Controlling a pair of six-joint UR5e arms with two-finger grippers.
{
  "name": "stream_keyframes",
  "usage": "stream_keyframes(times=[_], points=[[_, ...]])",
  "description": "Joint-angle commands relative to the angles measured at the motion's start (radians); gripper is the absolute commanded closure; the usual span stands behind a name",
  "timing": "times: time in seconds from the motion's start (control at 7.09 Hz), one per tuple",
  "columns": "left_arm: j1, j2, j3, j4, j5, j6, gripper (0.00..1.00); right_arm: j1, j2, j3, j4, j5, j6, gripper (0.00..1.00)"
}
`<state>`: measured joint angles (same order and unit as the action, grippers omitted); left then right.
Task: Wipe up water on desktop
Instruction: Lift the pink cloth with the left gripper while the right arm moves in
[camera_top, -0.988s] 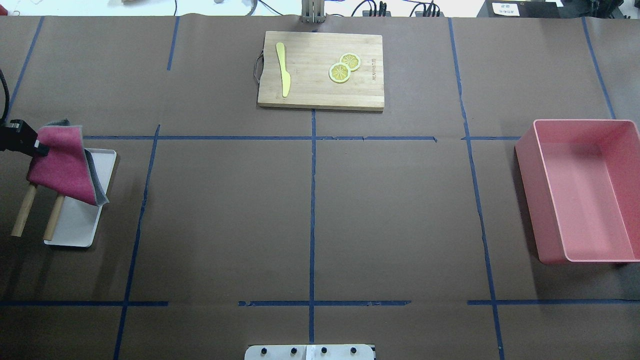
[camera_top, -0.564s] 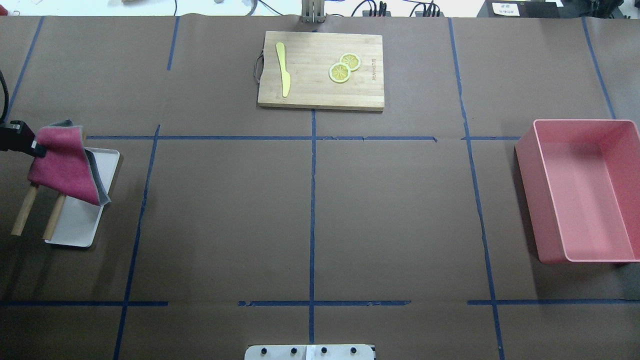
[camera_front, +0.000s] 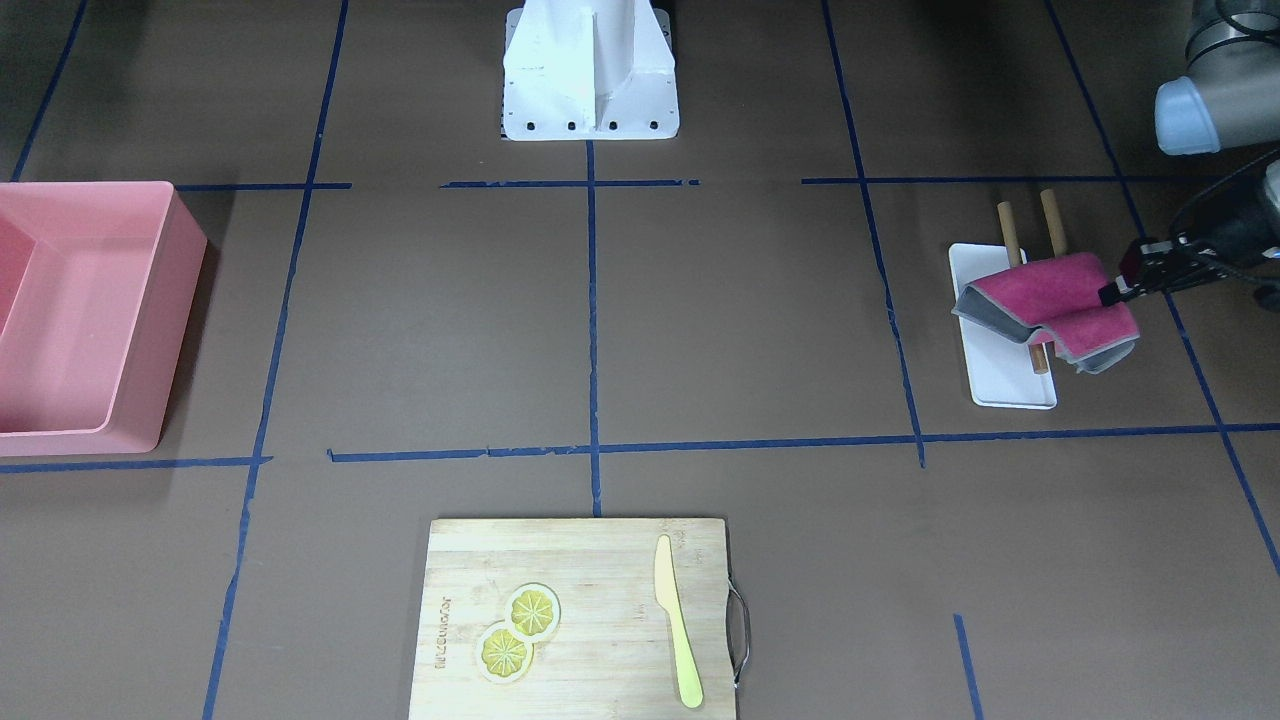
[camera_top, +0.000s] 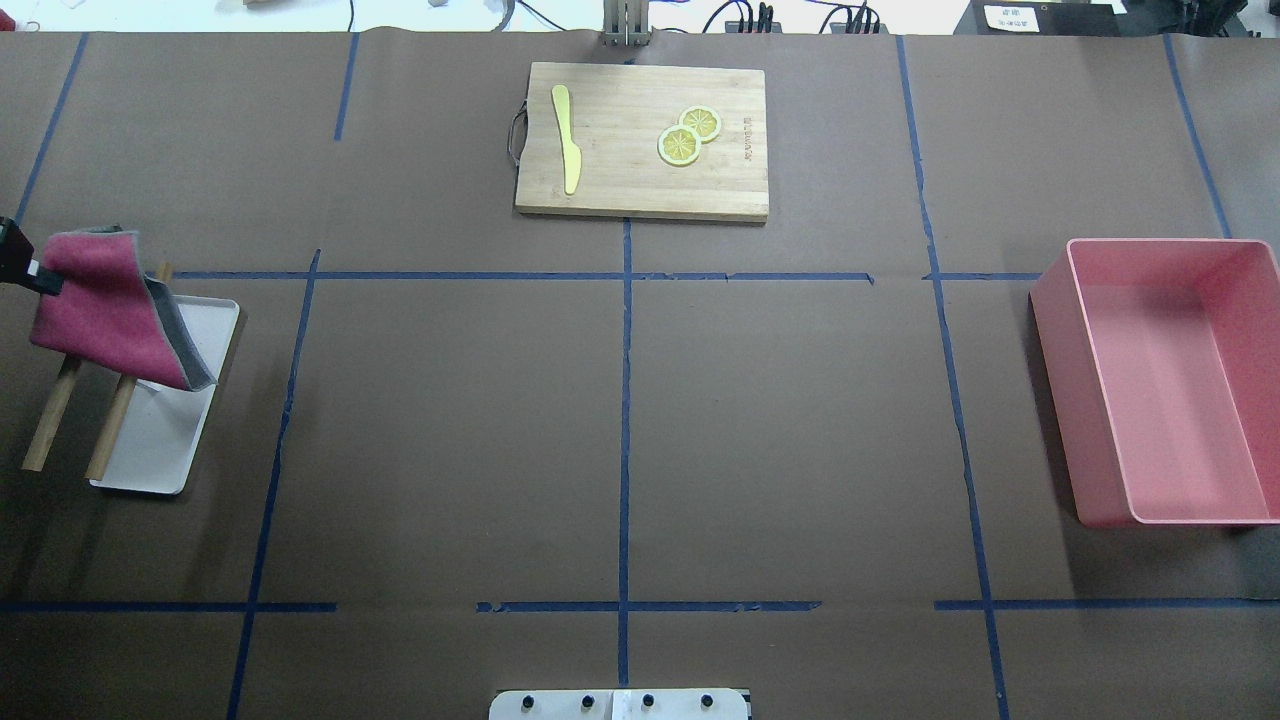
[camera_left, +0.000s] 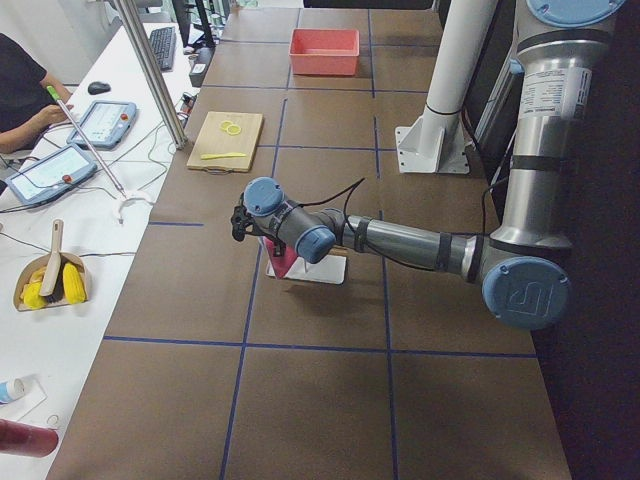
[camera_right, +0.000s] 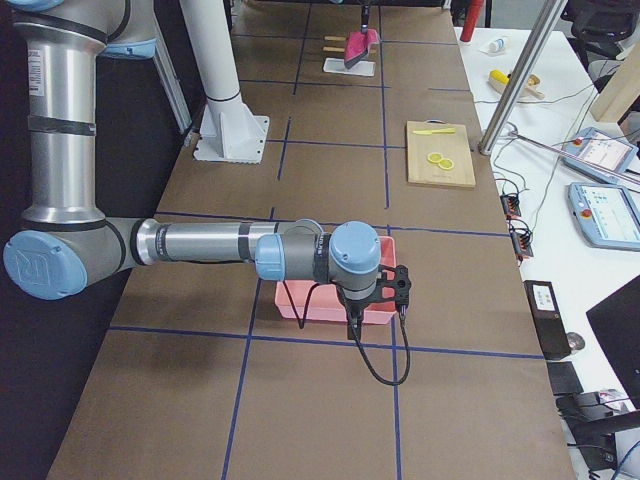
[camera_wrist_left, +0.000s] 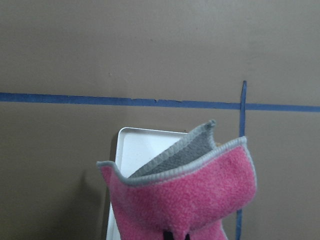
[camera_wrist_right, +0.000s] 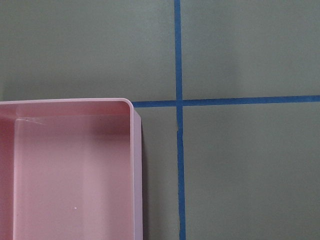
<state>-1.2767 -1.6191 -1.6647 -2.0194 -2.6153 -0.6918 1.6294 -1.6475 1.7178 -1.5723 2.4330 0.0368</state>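
Observation:
My left gripper (camera_top: 45, 282) is shut on the edge of a magenta cloth with a grey back (camera_top: 100, 310). It holds the cloth up over two wooden rods (camera_top: 45, 425) and the small white tray (camera_top: 150, 450) at the table's left end. The front-facing view shows the gripper (camera_front: 1108, 294) and the hanging, folded cloth (camera_front: 1040, 295). The left wrist view shows the cloth (camera_wrist_left: 190, 195) close up. The dark-brown desktop (camera_top: 450, 430) has blue tape lines; I see no water on it. My right gripper (camera_right: 400, 290) shows only in the exterior right view, beside the pink bin; I cannot tell whether it is open or closed.
A bamboo cutting board (camera_top: 640, 140) with a yellow knife (camera_top: 568, 140) and lemon slices (camera_top: 688, 135) lies at the far middle. A pink bin (camera_top: 1170, 380) stands at the right. The robot's base plate (camera_top: 620, 705) is at the near edge.
My left gripper has closed on the cloth and lifted it slightly. The tray shifted slightly.

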Motion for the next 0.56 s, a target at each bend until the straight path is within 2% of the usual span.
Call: stream_keyframes(times=[0.0, 0.14, 0.28, 0.42], points=[[-0.07, -0.01, -0.01, 0.008, -0.101, -0.014, 1.0, 0.0, 0.0, 0.005, 0.002, 0.055, 0.0, 0.0], [-0.094, -0.04, -0.03, 0.051, -0.133, -0.021, 1.0, 0.0, 0.0, 0.017, 0.002, 0.057, 0.005, 0.0], [-0.111, -0.11, -0.102, 0.18, -0.141, -0.081, 1.0, -0.014, 0.003, 0.031, 0.008, 0.058, 0.002, 0.0], [-0.112, -0.198, -0.151, 0.299, -0.137, -0.136, 1.0, -0.052, 0.003, 0.046, 0.096, 0.055, 0.003, 0.0]])
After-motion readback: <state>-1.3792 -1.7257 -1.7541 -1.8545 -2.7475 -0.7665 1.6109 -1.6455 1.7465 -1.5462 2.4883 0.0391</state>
